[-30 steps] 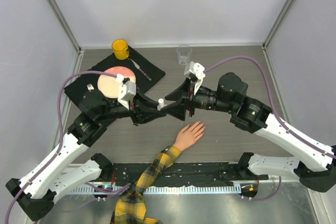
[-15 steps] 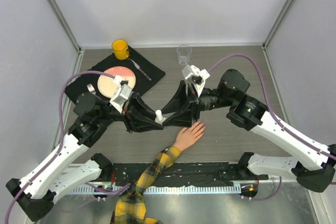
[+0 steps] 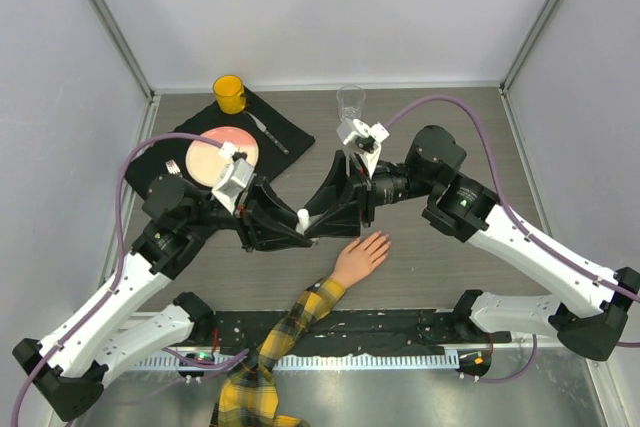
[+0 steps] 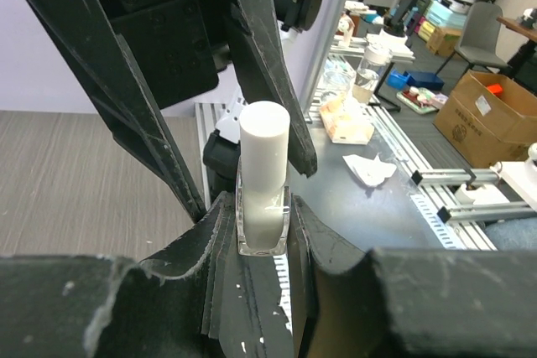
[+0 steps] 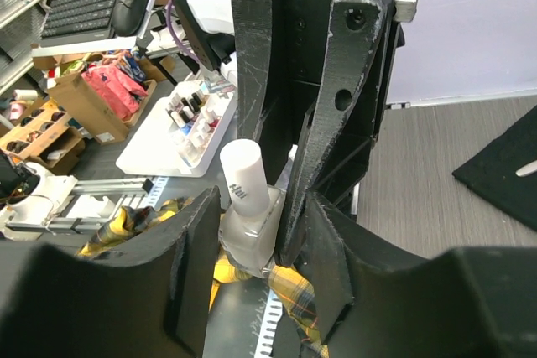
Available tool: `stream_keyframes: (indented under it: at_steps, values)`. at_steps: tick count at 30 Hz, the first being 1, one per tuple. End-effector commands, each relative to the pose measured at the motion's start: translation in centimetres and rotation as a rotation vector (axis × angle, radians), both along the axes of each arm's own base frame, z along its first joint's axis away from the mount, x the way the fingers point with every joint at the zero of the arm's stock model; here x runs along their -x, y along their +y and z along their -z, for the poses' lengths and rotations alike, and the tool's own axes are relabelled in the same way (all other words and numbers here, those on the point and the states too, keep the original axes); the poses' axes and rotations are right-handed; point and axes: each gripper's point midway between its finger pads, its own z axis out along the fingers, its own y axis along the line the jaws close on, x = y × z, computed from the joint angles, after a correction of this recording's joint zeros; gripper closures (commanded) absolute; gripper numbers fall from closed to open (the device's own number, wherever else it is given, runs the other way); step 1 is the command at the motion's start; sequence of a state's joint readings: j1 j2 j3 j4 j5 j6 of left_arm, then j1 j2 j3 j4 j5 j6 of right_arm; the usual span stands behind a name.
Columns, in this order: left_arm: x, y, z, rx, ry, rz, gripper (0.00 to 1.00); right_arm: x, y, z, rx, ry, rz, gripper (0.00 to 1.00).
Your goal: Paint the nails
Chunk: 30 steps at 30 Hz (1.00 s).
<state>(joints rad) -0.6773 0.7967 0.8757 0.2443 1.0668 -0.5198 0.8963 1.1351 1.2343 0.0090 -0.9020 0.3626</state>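
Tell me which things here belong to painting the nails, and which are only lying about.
For the job: bottle, clamped in the left end effector; right end effector, open around the cap; hand in the plaid sleeve.

Lying about: yellow cup, glass, pink plate, black mat.

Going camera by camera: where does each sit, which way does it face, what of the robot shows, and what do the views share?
Top external: above and behind the arms, looking down on the table; both arms show, with the left gripper and right gripper meeting near the mannequin hand.
Left wrist: looks along its own fingers, which clamp the bottle; the right gripper's fingers flank the white cap.
Right wrist: faces the opposite way; its own fingers straddle the bottle, with the plaid sleeve below.
Shared: both wrist views show the same bottle.
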Motion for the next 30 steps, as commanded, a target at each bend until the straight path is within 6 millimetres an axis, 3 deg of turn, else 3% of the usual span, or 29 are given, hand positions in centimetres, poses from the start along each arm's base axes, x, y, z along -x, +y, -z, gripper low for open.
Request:
stream_keyframes:
  at_steps: [1,6,9,23,26,30]
  values:
    - [0.6,0.1,-0.4,0.003,-0.027,0.035,1.00,1.1,-0.6,-3.7,-0.105,-0.058,-0.045,0.48]
    - [0.5,0.1,-0.4,-0.001,-0.022,0.035,1.00,0.8,-0.6,-4.1,-0.112,-0.057,-0.028,0.48]
    - [0.6,0.1,-0.7,0.001,-0.026,0.035,1.00,0.8,-0.4,-3.3,-0.090,-0.037,-0.045,0.51]
    - [-0.2,0.3,-1.4,0.011,-0.051,-0.036,1.00,-0.1,0.2,-1.1,-0.040,-0.037,-0.016,0.77]
    - [-3.0,0.3,-1.6,-0.005,-0.055,-0.220,1.00,-1.1,0.4,-0.7,-0.018,-0.041,0.043,0.96]
    - [-8.4,2.0,-1.9,-0.056,-0.091,-0.568,1.00,-4.1,0.5,1.9,0.081,-0.034,0.219,0.99]
